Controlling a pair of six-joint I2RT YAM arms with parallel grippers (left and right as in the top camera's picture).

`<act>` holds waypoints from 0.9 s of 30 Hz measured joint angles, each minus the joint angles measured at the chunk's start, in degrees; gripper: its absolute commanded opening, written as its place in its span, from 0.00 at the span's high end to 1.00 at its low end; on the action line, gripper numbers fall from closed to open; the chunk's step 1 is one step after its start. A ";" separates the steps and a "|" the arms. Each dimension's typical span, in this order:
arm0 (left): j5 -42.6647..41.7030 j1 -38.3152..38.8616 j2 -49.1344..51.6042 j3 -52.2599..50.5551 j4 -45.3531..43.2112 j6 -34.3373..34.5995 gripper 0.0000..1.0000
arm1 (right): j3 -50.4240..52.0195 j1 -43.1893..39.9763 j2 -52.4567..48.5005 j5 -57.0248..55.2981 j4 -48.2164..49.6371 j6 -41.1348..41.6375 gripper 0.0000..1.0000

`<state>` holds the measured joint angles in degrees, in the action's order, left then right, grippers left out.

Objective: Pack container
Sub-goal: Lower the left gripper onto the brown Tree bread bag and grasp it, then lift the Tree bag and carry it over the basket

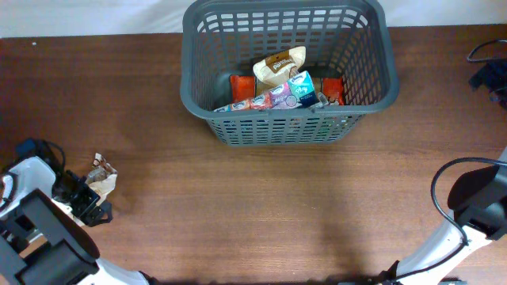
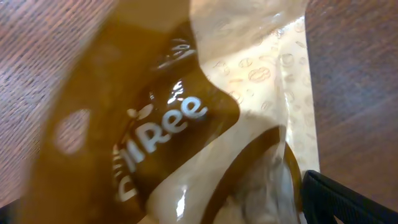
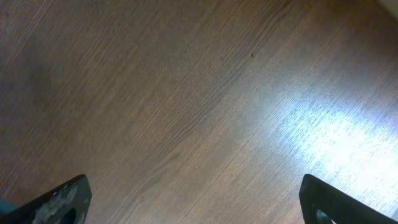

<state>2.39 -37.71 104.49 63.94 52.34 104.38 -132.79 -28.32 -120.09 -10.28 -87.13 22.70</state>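
Our left pincer (image 1: 85, 199) gapes over the loose packet (image 2: 186, 124) on the surface (image 1: 238, 206), poised to grab it for the basket (image 1: 277, 131); the right pincer (image 3: 196, 202) idles open.

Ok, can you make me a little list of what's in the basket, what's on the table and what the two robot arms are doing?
basket: dark grey, slotted sides, far middle of the table
in the basket: cream and brown pouch, red packs, teal packet, other small packets
outside the basket: one brown and cream snack packet, lying on the wood at the left
left jaws: wide open, close over the snack packet; cannot tell if they touch it
right jaws: wide open over bare wood, holding nothing
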 measured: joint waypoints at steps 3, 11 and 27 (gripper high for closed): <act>0.22 0.00 0.33 0.00 -0.37 -0.15 0.19 | 0.00 0.00 0.00 0.00 0.00 0.04 0.01; 0.94 0.00 0.35 0.02 -1.05 -0.74 0.81 | 0.02 0.00 0.00 0.02 0.00 0.04 0.01; 0.02 0.04 0.11 0.15 -3.43 -10.71 0.98 | 0.02 0.00 0.00 0.00 0.00 0.02 0.01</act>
<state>2.42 -37.67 104.60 64.10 48.90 93.67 -132.77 -28.32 -120.09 -10.28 -87.13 22.72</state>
